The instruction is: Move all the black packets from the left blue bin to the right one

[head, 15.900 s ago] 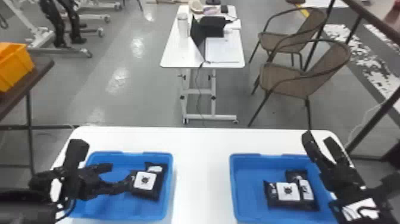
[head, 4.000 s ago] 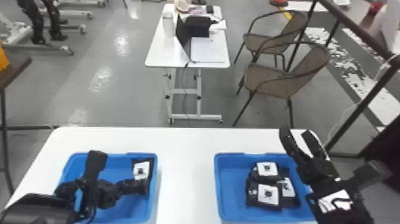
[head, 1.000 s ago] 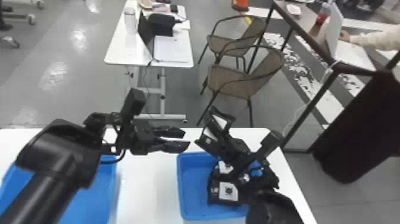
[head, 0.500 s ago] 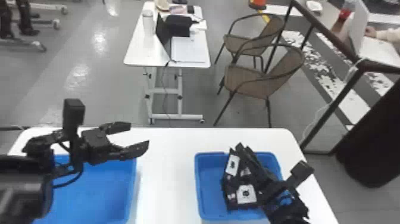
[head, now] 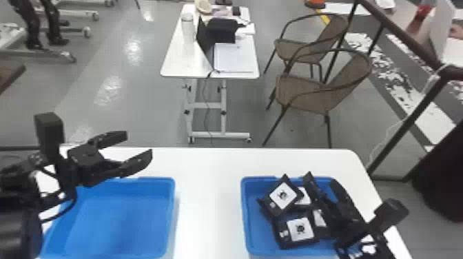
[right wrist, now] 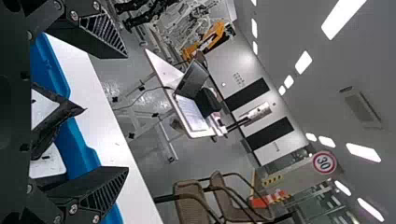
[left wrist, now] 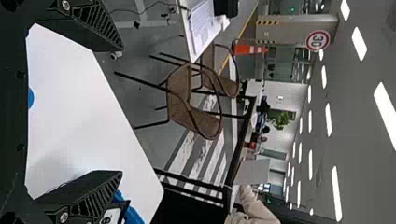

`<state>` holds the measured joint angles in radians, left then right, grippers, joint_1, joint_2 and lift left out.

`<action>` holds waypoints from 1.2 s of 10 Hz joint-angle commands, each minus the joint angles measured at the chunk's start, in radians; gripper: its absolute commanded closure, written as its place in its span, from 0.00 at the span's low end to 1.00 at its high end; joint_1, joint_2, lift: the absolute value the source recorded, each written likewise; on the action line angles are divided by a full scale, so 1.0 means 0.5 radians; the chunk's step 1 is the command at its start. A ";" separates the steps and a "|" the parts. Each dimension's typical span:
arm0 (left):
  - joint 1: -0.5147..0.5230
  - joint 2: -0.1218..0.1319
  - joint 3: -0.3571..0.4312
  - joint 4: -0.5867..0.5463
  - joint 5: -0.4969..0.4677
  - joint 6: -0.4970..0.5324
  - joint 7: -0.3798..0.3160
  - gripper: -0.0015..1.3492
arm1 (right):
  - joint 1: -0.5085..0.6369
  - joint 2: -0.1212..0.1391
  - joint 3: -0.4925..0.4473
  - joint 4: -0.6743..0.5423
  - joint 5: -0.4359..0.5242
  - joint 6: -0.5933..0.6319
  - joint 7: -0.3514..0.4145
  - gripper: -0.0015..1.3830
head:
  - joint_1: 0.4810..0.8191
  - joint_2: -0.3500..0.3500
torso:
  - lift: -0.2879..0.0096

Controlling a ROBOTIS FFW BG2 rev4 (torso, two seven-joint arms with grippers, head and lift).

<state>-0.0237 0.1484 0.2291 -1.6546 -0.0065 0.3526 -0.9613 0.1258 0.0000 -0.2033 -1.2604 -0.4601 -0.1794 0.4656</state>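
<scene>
I saw the left tool (head: 139,143) gaping near the left blue bin (head: 120,220), the right tool (head: 321,178) likewise wide beside black packets (head: 283,195) in the right bin (head: 245,213).

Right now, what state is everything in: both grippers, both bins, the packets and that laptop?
Left gripper: open, holding nothing.
Right gripper: open, gripping nothing.
Left blue bin: empty where it shows.
Right blue bin: holding packets.
Black packets: heaped, one tilted.
Laptop: open.

Bright light from ceiling lamps (left wrist: 386,112), glare on the floor (head: 134,106), soft shadow on the white table (left wrist: 74,107)
</scene>
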 commanded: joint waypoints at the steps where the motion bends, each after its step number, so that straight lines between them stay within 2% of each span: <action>1: 0.118 -0.036 0.106 -0.044 0.010 -0.150 0.036 0.07 | 0.181 0.002 -0.008 -0.237 0.196 -0.157 -0.002 0.09 | 0.63 0.42 | 0.97; 2: 0.213 -0.064 0.183 -0.072 0.041 -0.322 0.057 0.07 | 0.325 0.002 -0.048 -0.415 0.399 -0.279 -0.032 0.09 | 0.63 0.44 | 0.97; 3: 0.320 -0.091 0.244 -0.081 0.111 -0.543 0.116 0.08 | 0.476 0.002 -0.094 -0.590 0.586 -0.347 -0.140 0.09 | 0.63 0.44 | 0.97; 4: 0.440 -0.119 0.269 -0.081 0.197 -0.687 0.217 0.08 | 0.577 0.002 -0.173 -0.645 0.659 -0.436 -0.167 0.10 | 0.63 0.45 | 0.97; 5: 0.544 -0.150 0.250 -0.087 0.243 -0.889 0.367 0.08 | 0.657 0.002 -0.253 -0.633 0.665 -0.565 -0.164 0.10 | 0.63 0.45 | 0.97; 8: 0.934 -0.235 0.186 -0.087 0.307 -1.448 0.797 0.08 | 0.945 0.002 -0.278 -0.670 0.665 -0.764 -0.177 0.10 | 0.63 0.41 | 0.97; 9: 1.045 -0.245 0.134 -0.087 0.323 -1.500 0.950 0.08 | 0.979 0.002 -0.318 -0.670 0.687 -0.783 -0.173 0.10 | 0.63 0.42 | 0.97; 11: 1.112 -0.186 0.011 -0.093 0.353 -1.454 1.005 0.08 | 1.046 0.002 -0.321 -0.682 0.705 -0.795 -0.177 0.10 | 0.63 0.40 | 0.97; 12: 1.137 -0.140 -0.053 -0.093 0.369 -1.411 1.039 0.08 | 1.055 0.002 -0.311 -0.673 0.708 -0.795 -0.173 0.10 | 0.63 0.36 | 0.97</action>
<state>0.5368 0.0654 0.2213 -1.7011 0.1737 -0.3645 -0.4434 0.6491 0.0000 -0.3620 -1.5996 -0.1070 -0.5766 0.3788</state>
